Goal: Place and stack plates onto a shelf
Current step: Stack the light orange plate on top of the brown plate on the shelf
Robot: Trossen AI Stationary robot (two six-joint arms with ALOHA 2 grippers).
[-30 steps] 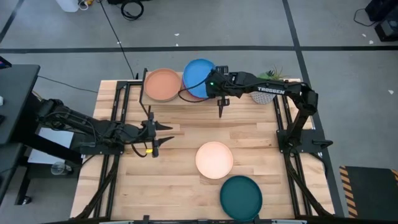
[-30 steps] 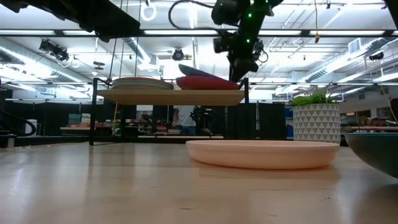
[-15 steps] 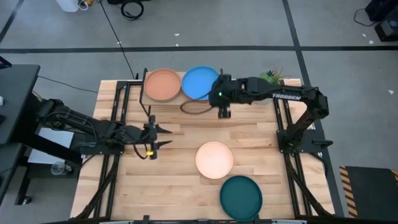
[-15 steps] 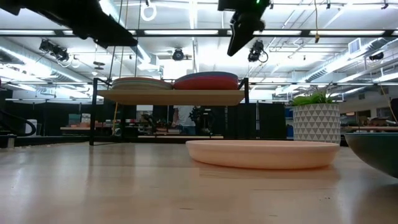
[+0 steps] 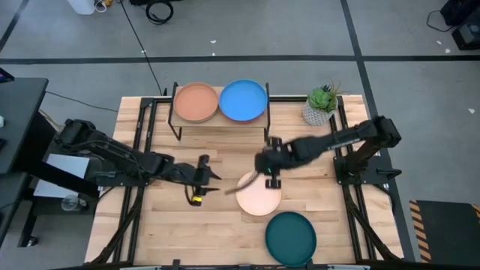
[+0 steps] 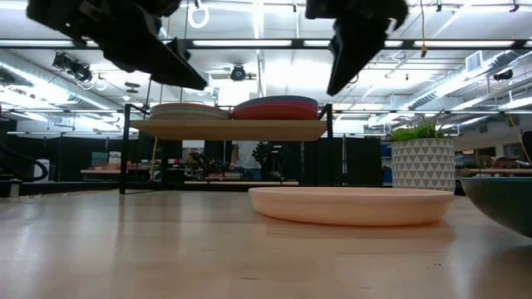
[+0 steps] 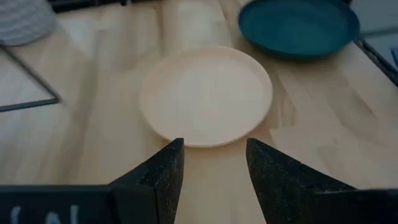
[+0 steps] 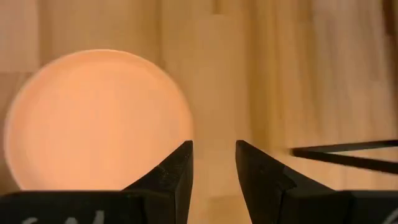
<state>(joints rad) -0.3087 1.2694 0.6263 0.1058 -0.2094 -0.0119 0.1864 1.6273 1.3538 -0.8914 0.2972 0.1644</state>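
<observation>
A peach plate (image 5: 259, 193) lies flat on the table, with a dark teal plate (image 5: 290, 237) near it toward the near edge. The shelf (image 6: 229, 129) at the far edge carries two stacks: an orange-topped one (image 5: 196, 102) and a blue-topped one (image 5: 243, 100) with a magenta plate (image 6: 278, 108) beneath. My left gripper (image 5: 217, 176) is part open and slants downward, just left of the peach plate (image 7: 208, 93). My right gripper (image 5: 272, 180) is part open above the plate's far edge (image 8: 99, 118). Neither gripper touches anything.
A potted plant (image 5: 321, 105) in a white patterned pot (image 6: 424, 162) stands at the far right, beside the shelf. Black frame rails (image 5: 142, 150) run along the table's left and right sides. Bare wood lies between the shelf and the peach plate.
My right gripper has drawn back from the shelf toward the near edge and come down over the peach plate. The blue plate, tilted a second ago, now lies flat on the right stack. My left gripper has moved right toward the peach plate.
</observation>
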